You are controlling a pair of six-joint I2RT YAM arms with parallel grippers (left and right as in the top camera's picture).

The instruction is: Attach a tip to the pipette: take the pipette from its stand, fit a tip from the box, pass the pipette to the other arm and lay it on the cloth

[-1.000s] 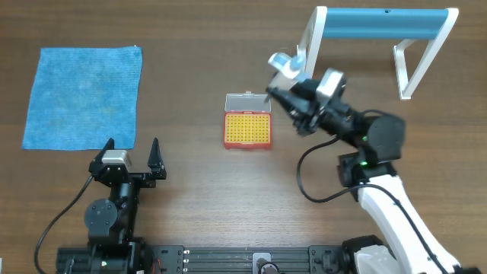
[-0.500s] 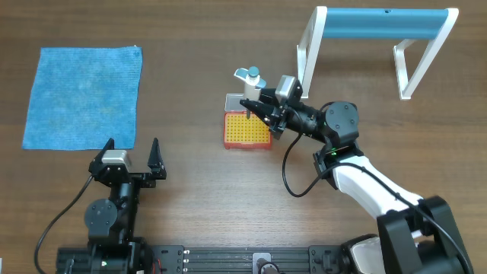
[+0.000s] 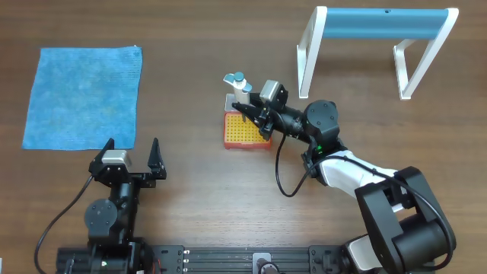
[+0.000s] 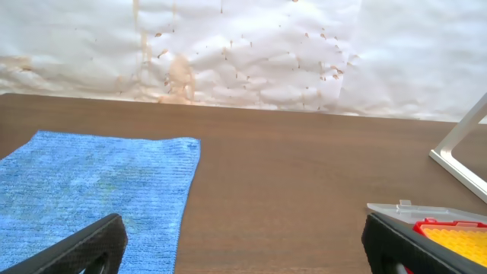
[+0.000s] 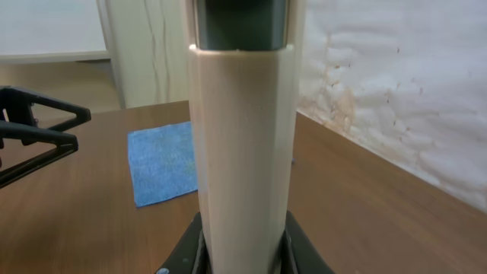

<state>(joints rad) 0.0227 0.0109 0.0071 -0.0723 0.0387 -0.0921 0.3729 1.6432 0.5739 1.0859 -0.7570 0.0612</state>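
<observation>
The tip box (image 3: 247, 131), a red-walled tray with its clear lid open, holds a dense grid of yellow tips. In the top view, the right gripper (image 3: 249, 108) shows at the box's far edge, clamped on the pipette (image 3: 237, 81), a smooth cream barrel with a blue-capped head. The left gripper (image 3: 129, 152) rests spread wide near the nubby blue cloth (image 3: 84, 97). The white-legged, blue-barred stand (image 3: 380, 23) stands well apart.
</observation>
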